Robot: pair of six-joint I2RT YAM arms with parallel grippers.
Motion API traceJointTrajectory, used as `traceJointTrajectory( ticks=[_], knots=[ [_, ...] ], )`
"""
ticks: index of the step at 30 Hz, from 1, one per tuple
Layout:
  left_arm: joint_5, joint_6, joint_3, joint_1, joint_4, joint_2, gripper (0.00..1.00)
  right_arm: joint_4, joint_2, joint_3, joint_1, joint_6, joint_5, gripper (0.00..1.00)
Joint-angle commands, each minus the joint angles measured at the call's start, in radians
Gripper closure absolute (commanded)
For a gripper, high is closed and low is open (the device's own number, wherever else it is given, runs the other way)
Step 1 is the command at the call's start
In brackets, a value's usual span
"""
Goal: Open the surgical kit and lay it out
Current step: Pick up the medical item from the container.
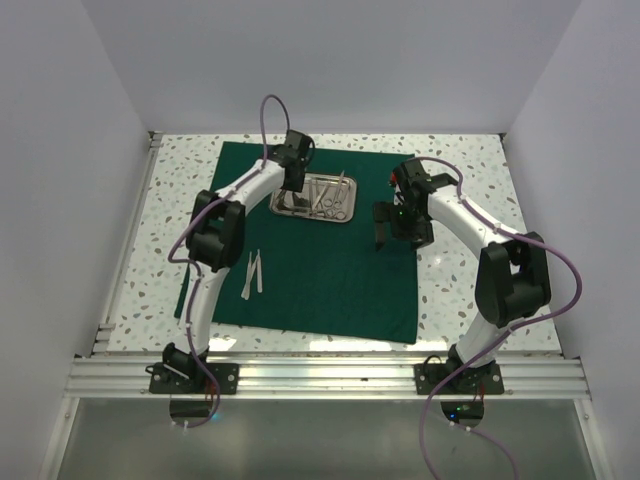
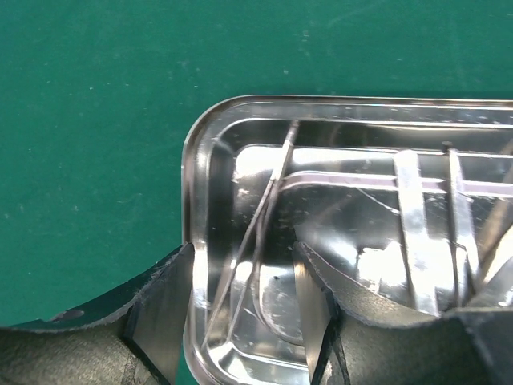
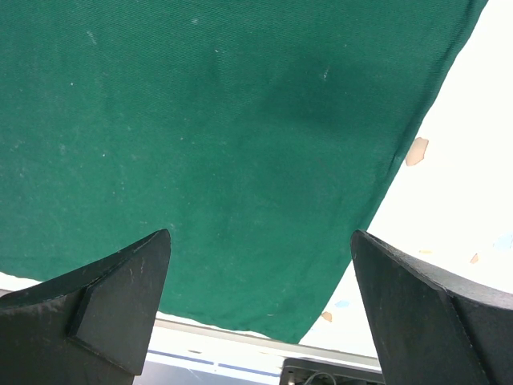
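Two tweezers (image 1: 248, 276) lie on the green cloth (image 1: 330, 280) as the left gripper (image 2: 242, 265), spread, straddles the rim of the steel tray (image 2: 191, 160) and a thin instrument (image 2: 272, 184) likely needing a pinch next; the right gripper (image 3: 260, 241) hovers spread.

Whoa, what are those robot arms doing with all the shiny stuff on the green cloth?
They are laying out a surgical kit. The dark green cloth is spread flat on the speckled table. The left gripper is open at a corner of the small shiny steel tray, one finger inside and one outside, with a thin silver instrument between them. Ring-handled silver tools lie in the tray. Two thin pale tweezers lie on the cloth. The right gripper hangs open and empty over the cloth.
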Motion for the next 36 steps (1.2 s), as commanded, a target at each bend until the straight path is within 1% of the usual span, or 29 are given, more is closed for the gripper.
traceJointTrajectory(
  ticks=[1,8,12,15,18,19,20,21,22,24,25,26,27,31,36],
  knots=[
    [-0.007,0.016,0.050,-0.007,0.002,-0.031,0.44,0.005,0.005,0.025,-0.003,-0.017,-0.010,0.01],
    [0.071,0.001,0.050,0.001,0.003,0.000,0.44,0.002,0.002,0.022,-0.005,-0.020,0.001,0.02],
    [0.171,-0.039,0.053,0.040,-0.004,0.029,0.44,-0.001,0.002,0.022,-0.003,-0.019,0.009,0.02],
    [0.223,-0.056,0.050,0.077,-0.003,0.053,0.46,-0.009,0.004,0.025,-0.003,-0.019,0.016,0.02],
    [0.229,-0.045,0.054,0.088,-0.008,0.069,0.50,-0.007,0.007,0.025,-0.003,-0.017,0.019,0.02],
    [0.226,-0.040,0.054,0.088,-0.009,0.075,0.52,-0.007,0.008,0.028,-0.003,-0.014,0.019,0.02],
    [0.229,-0.037,0.048,0.088,-0.011,0.078,0.59,-0.009,0.014,0.028,-0.003,-0.012,0.016,0.01],
    [0.234,-0.037,0.044,0.088,-0.011,0.080,0.63,-0.007,0.019,0.029,-0.003,-0.009,0.013,0.02],
    [0.238,-0.039,0.034,0.088,-0.009,0.078,0.72,-0.007,0.020,0.036,-0.003,-0.006,0.010,0.02],
    [0.254,-0.039,0.022,0.088,-0.008,0.073,0.83,-0.006,0.030,0.042,-0.005,-0.002,0.006,0.02],
    [0.257,-0.039,0.007,0.088,-0.003,0.069,0.93,-0.006,0.033,0.048,-0.003,-0.002,0.003,0.02],
    [0.264,-0.037,0.001,0.088,-0.001,0.066,0.97,-0.006,0.037,0.052,-0.005,0.000,0.003,0.01],
    [0.269,-0.036,-0.006,0.088,0.000,0.057,1.00,-0.004,0.040,0.054,-0.003,0.000,-0.001,0.02],
    [0.295,-0.040,-0.007,0.088,0.000,0.028,1.00,-0.001,0.043,0.059,-0.003,0.001,-0.011,0.02],
    [0.300,-0.065,0.069,0.077,-0.047,-0.017,1.00,0.019,0.025,0.036,-0.005,0.007,-0.027,0.02]
  ],
)
